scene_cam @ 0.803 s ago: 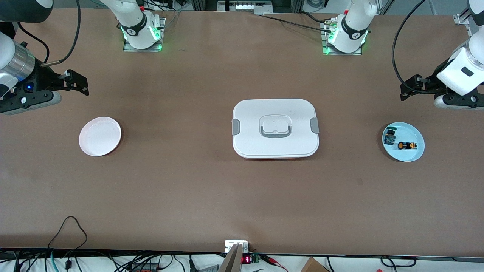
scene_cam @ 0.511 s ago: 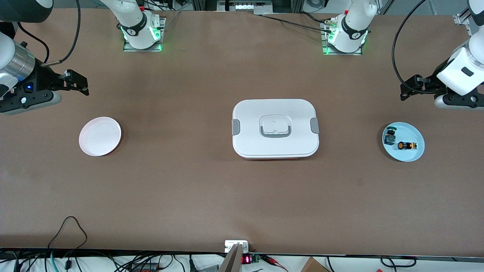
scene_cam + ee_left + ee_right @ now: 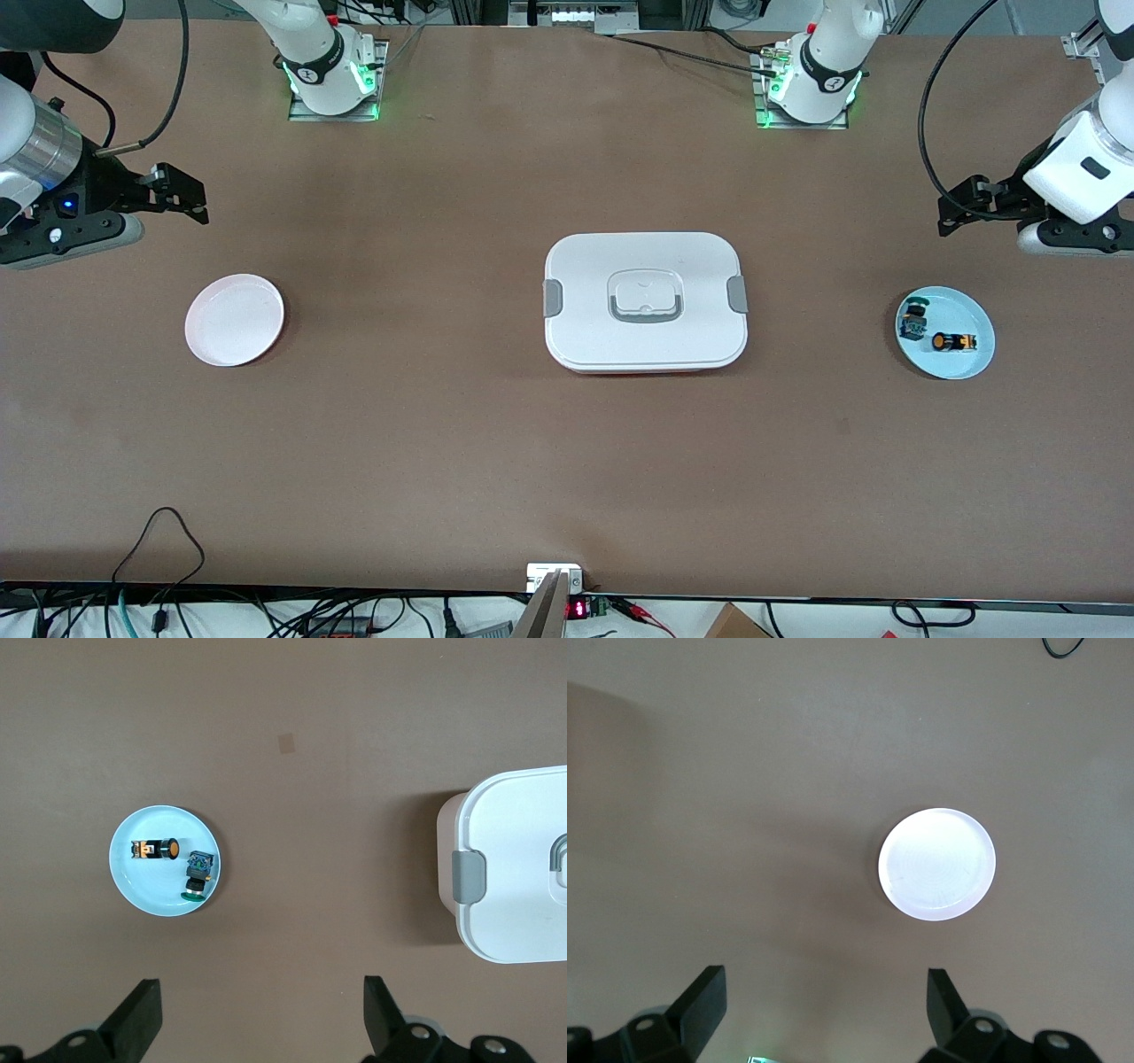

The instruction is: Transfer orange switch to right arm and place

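Two small parts on round pale-blue plate (image 3: 967, 356), left arm's end of brown bench (image 3: 567, 461). Orange switch (image 3: 953, 341), tiny black cylinder with orange cap, lies on side beside teal-capped part (image 3: 912, 322). Judged light, rigid, roll-prone; grip across black barrel. Left claw (image 3: 261, 1014) spread wide, empty, over bench near plate. Right claw (image 3: 824, 1008) spread wide, waiting near round white plate (image 3: 234, 320).

The right wrist view looks straight down on the brown table (image 3: 744, 797). A round white plate (image 3: 937, 864) lies flat on it with nothing on its surface, and a soft shadow falls along one side of its rim. The right pincer (image 3: 824, 997) hangs above bare table, its two black fingers (image 3: 704, 997) spread wide apart and holding nothing.
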Controlling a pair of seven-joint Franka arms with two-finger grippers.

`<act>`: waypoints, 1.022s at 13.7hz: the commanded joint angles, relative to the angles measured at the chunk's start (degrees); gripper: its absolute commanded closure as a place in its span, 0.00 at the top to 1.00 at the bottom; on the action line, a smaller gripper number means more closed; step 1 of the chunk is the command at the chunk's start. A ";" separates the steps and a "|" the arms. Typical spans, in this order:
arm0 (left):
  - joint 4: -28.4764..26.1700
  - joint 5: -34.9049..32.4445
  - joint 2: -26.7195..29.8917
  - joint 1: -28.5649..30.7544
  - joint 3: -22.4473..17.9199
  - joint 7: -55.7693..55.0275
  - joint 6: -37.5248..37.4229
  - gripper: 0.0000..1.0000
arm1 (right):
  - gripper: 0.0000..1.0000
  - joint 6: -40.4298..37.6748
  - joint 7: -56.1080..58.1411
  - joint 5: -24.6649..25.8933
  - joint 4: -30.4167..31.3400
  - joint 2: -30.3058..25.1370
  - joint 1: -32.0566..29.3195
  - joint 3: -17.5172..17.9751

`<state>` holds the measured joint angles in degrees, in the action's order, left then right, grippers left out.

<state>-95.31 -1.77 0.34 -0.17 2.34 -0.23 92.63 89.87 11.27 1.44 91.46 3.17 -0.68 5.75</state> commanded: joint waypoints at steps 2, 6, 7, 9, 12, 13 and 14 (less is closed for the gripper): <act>1.88 1.07 -0.61 -0.10 -0.41 1.11 -1.40 1.00 | 1.00 0.48 -0.29 -1.00 0.48 -0.53 -0.72 0.40; 1.88 0.54 -0.61 -0.18 0.12 1.28 -1.67 1.00 | 1.00 0.48 -0.29 -1.00 0.48 -0.53 -0.72 0.49; 1.88 0.63 -0.61 -0.10 0.03 1.37 -1.67 1.00 | 1.00 0.48 -0.29 -1.00 0.48 -0.53 -0.72 0.49; 1.88 0.63 -0.61 -0.10 0.03 1.29 -1.67 1.00 | 1.00 0.48 -0.29 -1.00 0.48 -0.53 -0.72 0.40; 1.88 0.81 -0.61 -0.10 0.03 1.20 -1.84 1.00 | 1.00 0.40 -0.29 -1.00 0.48 -0.53 -0.72 0.49; 1.88 0.72 -0.61 -0.10 0.03 1.11 -2.54 1.00 | 1.00 0.48 -0.29 -1.00 0.48 -0.53 -0.72 0.40; 1.88 0.72 -0.61 -0.18 0.03 1.11 -2.63 1.00 | 1.00 0.48 -0.29 -1.00 0.48 -0.53 -0.72 0.49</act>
<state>-95.28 -1.77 0.34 -0.23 2.48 -0.23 91.82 89.87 11.27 1.44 91.46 3.17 -0.68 5.75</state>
